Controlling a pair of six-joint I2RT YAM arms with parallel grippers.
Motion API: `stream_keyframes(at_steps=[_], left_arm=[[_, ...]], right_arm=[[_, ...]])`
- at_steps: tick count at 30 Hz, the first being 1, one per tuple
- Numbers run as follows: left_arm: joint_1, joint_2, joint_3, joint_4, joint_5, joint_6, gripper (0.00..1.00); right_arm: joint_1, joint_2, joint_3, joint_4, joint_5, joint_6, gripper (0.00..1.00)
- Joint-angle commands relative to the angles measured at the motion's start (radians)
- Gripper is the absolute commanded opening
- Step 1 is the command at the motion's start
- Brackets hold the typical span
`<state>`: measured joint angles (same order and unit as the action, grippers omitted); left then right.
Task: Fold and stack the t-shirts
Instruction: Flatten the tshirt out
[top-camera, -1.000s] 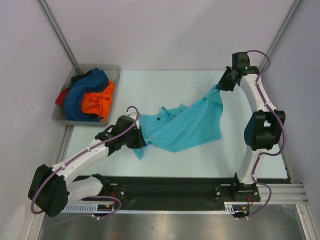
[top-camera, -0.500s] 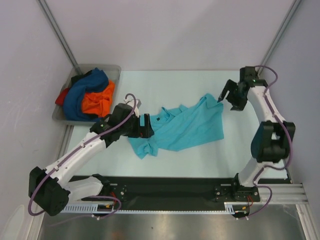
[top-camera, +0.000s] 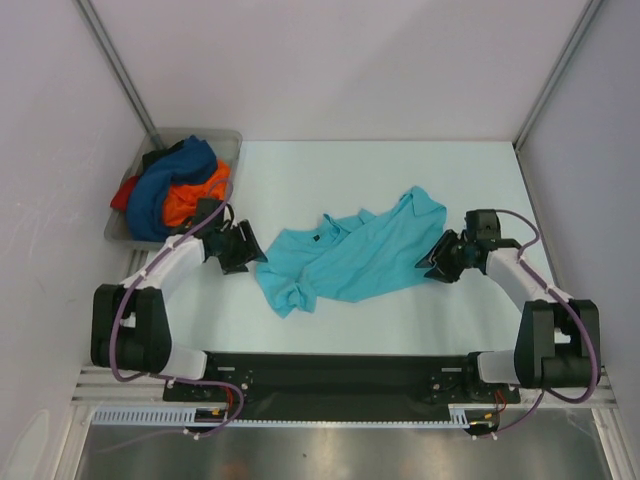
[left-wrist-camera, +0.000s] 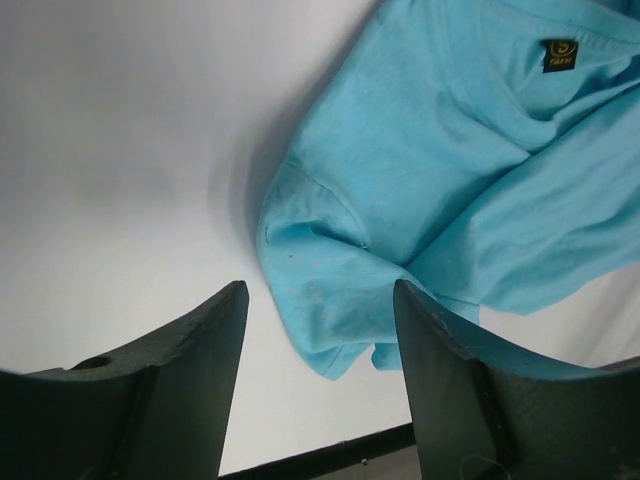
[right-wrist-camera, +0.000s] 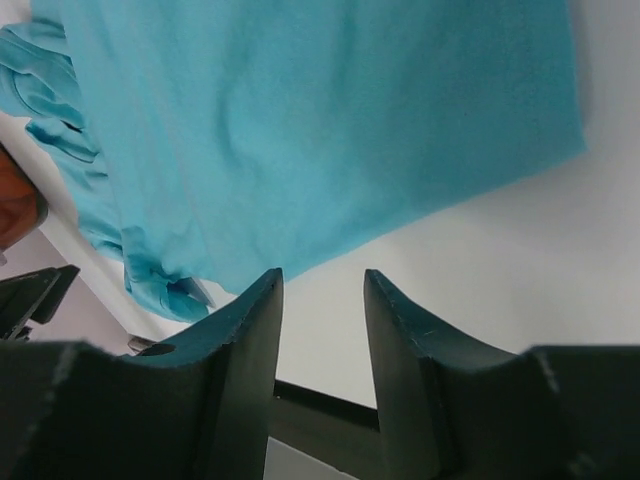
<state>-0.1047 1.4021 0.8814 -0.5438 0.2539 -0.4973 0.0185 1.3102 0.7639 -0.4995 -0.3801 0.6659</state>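
T-shirt (top-camera: 355, 255) in turquoise, rumpled on the table (top-camera: 330, 175).
Left tool (top-camera: 250, 252) and right tool (top-camera: 432, 264) flank it, both partly open and gripping nothing.

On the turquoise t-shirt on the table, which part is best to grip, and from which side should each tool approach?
Likely its two outer ends, since the turquoise t-shirt lies crumpled, stretched left to right. The open right tool faces its flat straight edge: come low from the right. The open left tool faces the bunched sleeve: come from the left, pinching the raised fold.
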Motion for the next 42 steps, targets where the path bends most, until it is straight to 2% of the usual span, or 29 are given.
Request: stream_keyframes(at_steps=[1,6,11,13,14,17,19,27,33,36,37,39,42], left_arm=[[0.014,0.029,-0.012,0.031,0.073,-0.012,0.65],[0.026,0.096,0.001,0.007,0.065,0.014,0.64],[0.028,0.069,-0.012,-0.007,0.054,0.039,0.62],[0.028,0.063,-0.01,-0.016,0.053,0.042,0.62],[0.03,0.06,-0.012,-0.019,0.056,0.042,0.62],[0.028,0.049,-0.012,-0.025,0.056,0.043,0.63],[0.03,0.043,-0.013,-0.027,0.05,0.045,0.66],[0.03,-0.047,-0.05,-0.034,0.042,0.032,0.66],[0.028,-0.15,-0.091,-0.077,0.008,0.04,0.68],[0.028,-0.189,-0.09,-0.117,-0.01,0.049,0.68],[0.026,-0.193,-0.081,-0.139,-0.011,0.054,0.69],[0.026,-0.195,-0.068,-0.146,-0.028,0.051,0.7],[0.026,-0.207,-0.082,-0.116,-0.021,0.025,0.7]], right_arm=[[-0.005,0.041,0.002,0.118,-0.052,0.035,0.43],[-0.011,0.095,0.011,0.104,-0.023,0.023,0.44],[-0.049,0.089,-0.005,0.02,0.021,0.015,0.46],[-0.058,0.072,-0.009,-0.013,0.05,0.011,0.49],[-0.066,0.064,-0.02,-0.014,0.059,0.006,0.54],[-0.075,0.066,-0.031,-0.011,0.076,-0.02,0.57],[-0.087,0.101,-0.031,0.006,0.06,-0.034,0.58],[-0.092,0.195,-0.038,0.102,-0.003,-0.023,0.53],[-0.094,0.216,-0.052,0.165,-0.014,-0.057,0.41],[-0.095,0.233,-0.054,0.171,-0.019,-0.092,0.18],[-0.095,0.227,-0.055,0.156,-0.013,-0.094,0.0],[-0.094,0.201,-0.067,0.119,0.041,-0.08,0.0],[-0.089,0.077,-0.116,-0.009,0.104,-0.025,0.0]])
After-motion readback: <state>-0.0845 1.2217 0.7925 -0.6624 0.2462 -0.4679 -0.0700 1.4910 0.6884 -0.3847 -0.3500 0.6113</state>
